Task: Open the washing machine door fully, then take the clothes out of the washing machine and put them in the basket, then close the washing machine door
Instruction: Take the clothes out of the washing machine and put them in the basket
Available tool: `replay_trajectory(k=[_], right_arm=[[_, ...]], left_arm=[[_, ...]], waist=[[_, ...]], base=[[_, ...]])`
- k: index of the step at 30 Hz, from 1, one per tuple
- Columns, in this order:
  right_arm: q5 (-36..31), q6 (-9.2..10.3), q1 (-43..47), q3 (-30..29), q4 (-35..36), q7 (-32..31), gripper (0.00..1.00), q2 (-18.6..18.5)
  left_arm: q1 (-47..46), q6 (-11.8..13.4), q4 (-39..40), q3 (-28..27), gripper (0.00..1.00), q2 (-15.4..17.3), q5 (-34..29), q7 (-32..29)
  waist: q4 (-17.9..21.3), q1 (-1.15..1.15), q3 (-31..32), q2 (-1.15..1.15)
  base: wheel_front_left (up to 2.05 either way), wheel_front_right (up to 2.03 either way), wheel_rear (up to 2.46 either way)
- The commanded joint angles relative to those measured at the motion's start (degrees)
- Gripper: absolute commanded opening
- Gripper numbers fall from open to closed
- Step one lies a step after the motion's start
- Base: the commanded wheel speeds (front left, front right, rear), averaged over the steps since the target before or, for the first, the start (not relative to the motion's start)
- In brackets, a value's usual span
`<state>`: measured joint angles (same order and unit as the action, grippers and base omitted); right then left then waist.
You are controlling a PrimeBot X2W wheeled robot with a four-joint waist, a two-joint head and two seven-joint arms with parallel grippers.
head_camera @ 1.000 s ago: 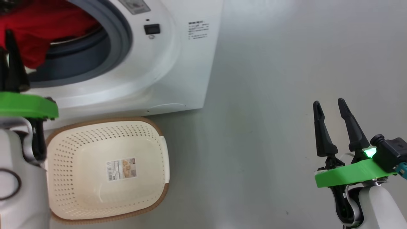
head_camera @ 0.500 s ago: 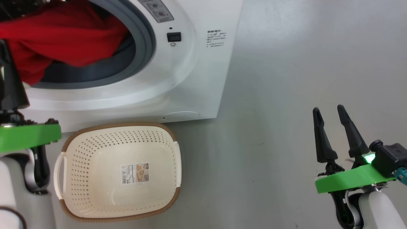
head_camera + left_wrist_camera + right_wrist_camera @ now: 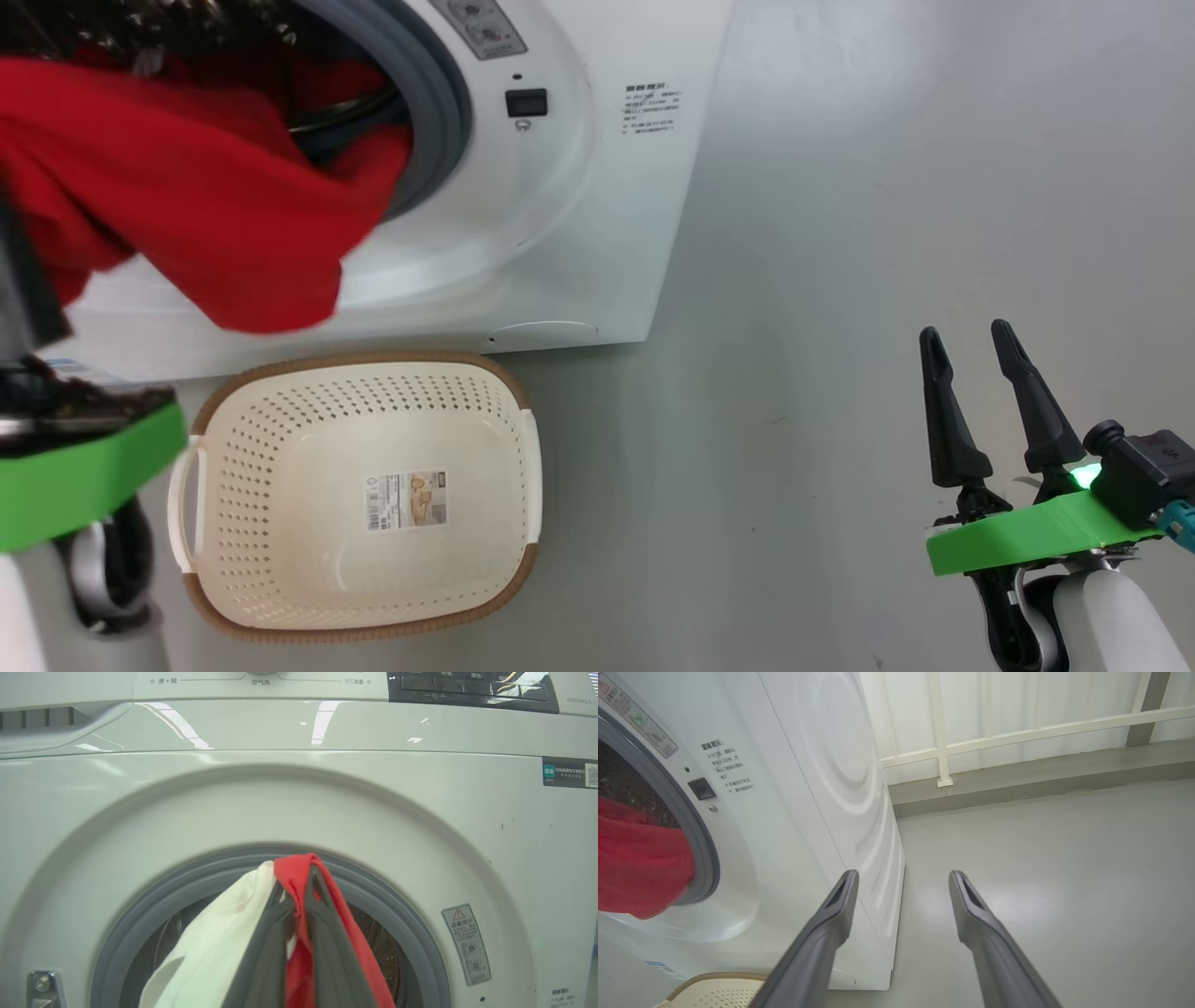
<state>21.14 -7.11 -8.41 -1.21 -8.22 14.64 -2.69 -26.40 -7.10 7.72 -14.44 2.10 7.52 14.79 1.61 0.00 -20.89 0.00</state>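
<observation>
One of three steps looks done: the drum mouth of the big white front-loading washing machine [image 3: 579,187] stands uncovered, so I judge the door opened. I'm midway through the second. My left gripper [image 3: 299,882] is clamped on a fold of the bright red sports garment with white trim [image 3: 187,187]. The garment drapes out over the grey rubber gasket [image 3: 453,112] and hangs down the machine's front, above but not yet in the small cream perforated plastic basket with a brown rim [image 3: 359,359]. My right gripper [image 3: 964,332] sits well aside over the grey floor [image 3: 840,280], fingers spread and empty. Left to do: drop the garment in the basket, then shut the door. Half a second ago the red cloth lay mostly inside the gasket; now it spills well past it (the head camera shifted a little too)
</observation>
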Motion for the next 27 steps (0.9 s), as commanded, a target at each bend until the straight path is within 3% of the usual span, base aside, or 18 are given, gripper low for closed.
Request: replay_trajectory(k=[1,15,27], right_arm=[[-0.4,-0.37,0.2,1.1,1.5,0.4,1.0,-0.2],[0.2,-0.37,-1.1,2.1,1.7,0.4,1.0,-0.2],[0.5,-0.37,-3.4,1.7,2.9,0.4,1.0,-0.2]], left_arm=[[2.0,-0.4,0.8,-1.0,0.0,1.0,-0.5,0.2],[5.9,-0.4,-18.5,2.9,0.0,0.8,-1.4,0.2],[2.5,-0.1,-35.2,4.3,0.0,0.8,-3.3,0.2]], waist=[[-0.2,0.0,-0.1,0.0],[0.4,0.0,-2.9,0.0],[1.8,0.0,-9.3,0.0]], base=[[0.0,0.0,0.0],[0.0,0.0,0.0],[0.0,0.0,0.0]])
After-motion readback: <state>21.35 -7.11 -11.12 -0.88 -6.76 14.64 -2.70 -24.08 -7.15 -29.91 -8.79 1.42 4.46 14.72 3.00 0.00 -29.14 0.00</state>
